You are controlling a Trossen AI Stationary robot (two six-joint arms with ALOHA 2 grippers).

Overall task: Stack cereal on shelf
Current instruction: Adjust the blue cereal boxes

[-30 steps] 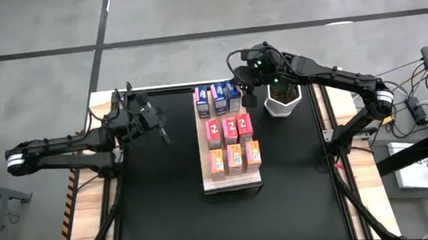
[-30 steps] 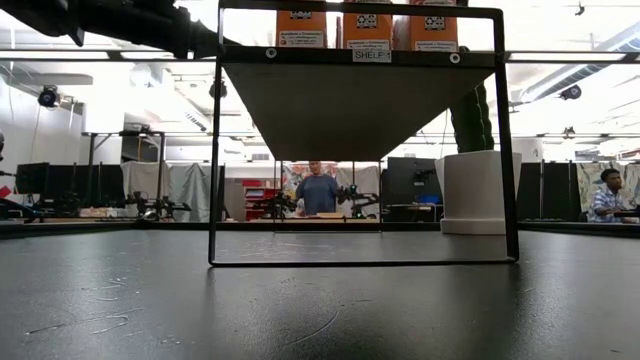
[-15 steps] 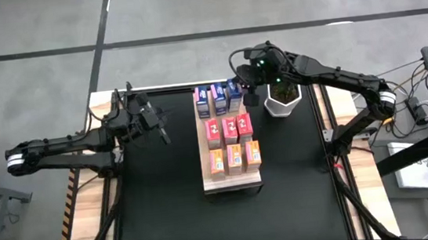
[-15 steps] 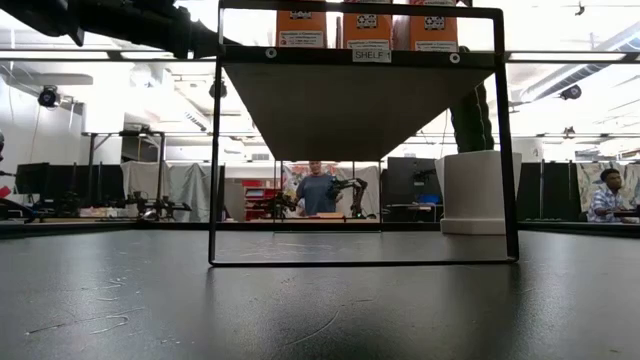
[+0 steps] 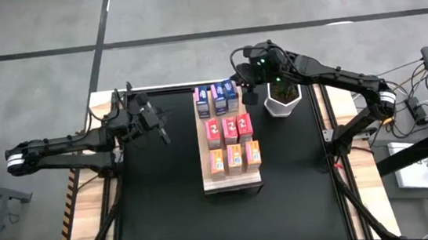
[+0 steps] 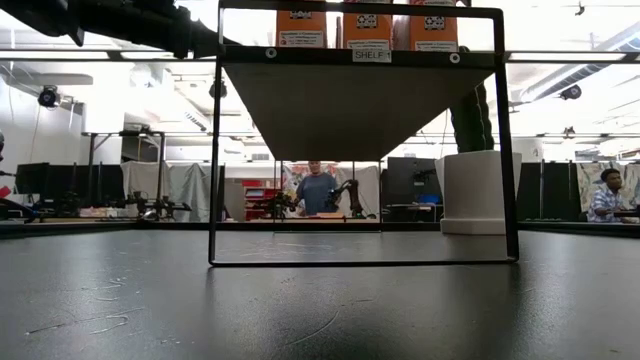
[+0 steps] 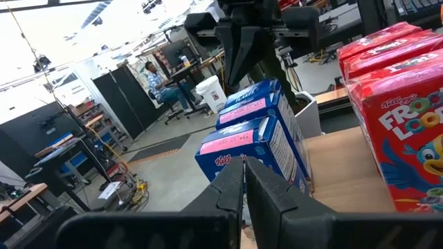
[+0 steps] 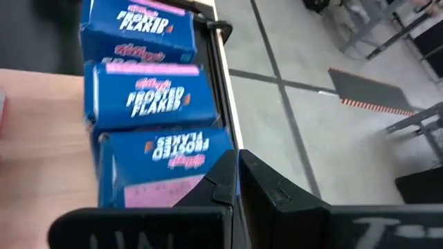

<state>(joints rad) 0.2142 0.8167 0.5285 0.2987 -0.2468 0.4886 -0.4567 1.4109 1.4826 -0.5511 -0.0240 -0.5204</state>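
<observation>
The cereal (image 5: 228, 131) stands on the shelf (image 5: 232, 183) in three rows of three: blue boxes (image 5: 218, 100) at the 12 o'clock end, pink-red boxes (image 5: 228, 128) in the middle, orange boxes (image 5: 233, 157) toward 6 o'clock. A bare strip of board is left at the 6 o'clock end. By the look of it the stacking is done or nearly so, and the step in hand is a tidy of the blue row and then a clean pull-away.

Your right gripper (image 5: 249, 97) sits at the 3 o'clock side of the blue row, just beside the end box, its fingers (image 8: 259, 190) pinched together and holding nothing. From its wrist view the blue fronts run one behind another, the nearest slightly askew. If you nudge it, push slowly with the closed tips low on the box face, toward 9 o'clock, so it slides rather than tips. Light cardboard like this will likely topple easily and take its neighbours along.

Mind the white-potted cactus (image 5: 282, 99) at 3 o'clock of that gripper, close by the arm; lift straight up before swinging away.

Your left gripper (image 5: 162, 132) waits well off at 9 o'clock of the shelf over the black mat (image 5: 168, 211), also closed and empty. Leave it there.
</observation>
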